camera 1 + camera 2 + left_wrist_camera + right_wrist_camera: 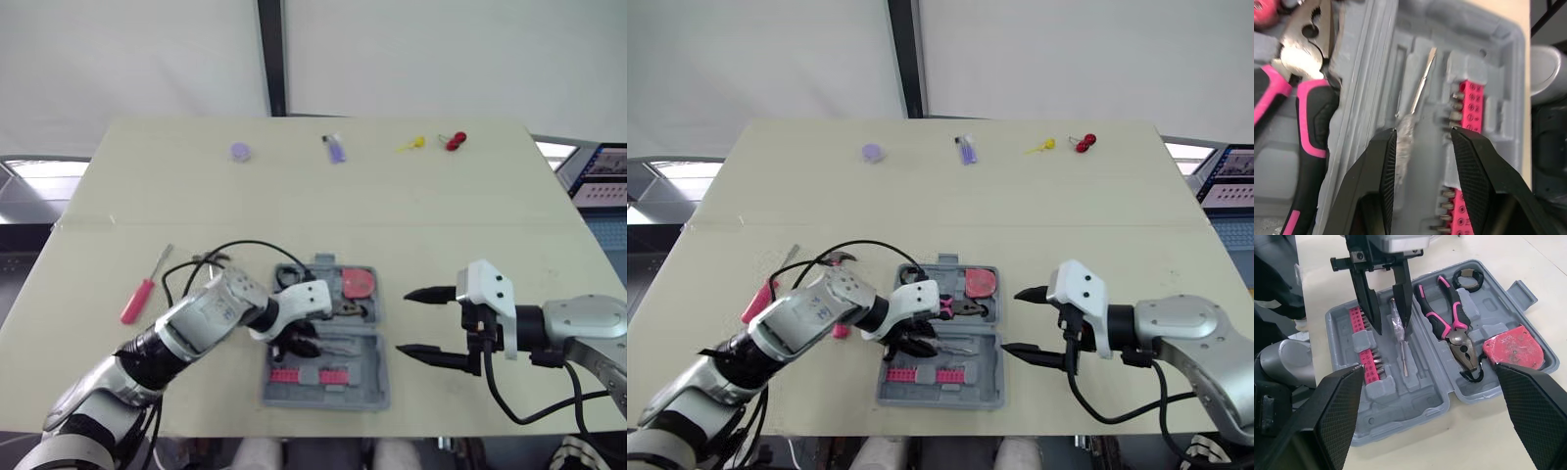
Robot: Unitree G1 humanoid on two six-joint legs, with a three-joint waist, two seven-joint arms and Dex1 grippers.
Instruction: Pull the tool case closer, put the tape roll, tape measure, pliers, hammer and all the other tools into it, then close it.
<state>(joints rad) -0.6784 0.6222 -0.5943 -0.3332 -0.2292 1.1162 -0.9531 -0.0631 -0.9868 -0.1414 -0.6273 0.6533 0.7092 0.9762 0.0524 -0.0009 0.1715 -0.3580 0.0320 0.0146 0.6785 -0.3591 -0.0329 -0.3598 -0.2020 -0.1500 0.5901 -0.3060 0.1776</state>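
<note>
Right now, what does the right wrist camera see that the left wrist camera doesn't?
The right wrist view adds most of the red tape measure, the tape roll and the open right gripper. The left wrist view adds the ribbed finger pads of the left gripper. Both show the tool case, pink pliers, bit strip and that gripper open around a screwdriver.

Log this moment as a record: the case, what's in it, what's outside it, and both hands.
case: tool case lying open on the table, near the robot
inside: pliers, tape measure, tape roll, bit strips, clear-handled screwdriver
left hand: open, down in the case, straddling the clear-handled screwdriver
right hand: open, holding nothing, just right of the case
outside: pink-handled screwdriver on the table, left of the case
</note>
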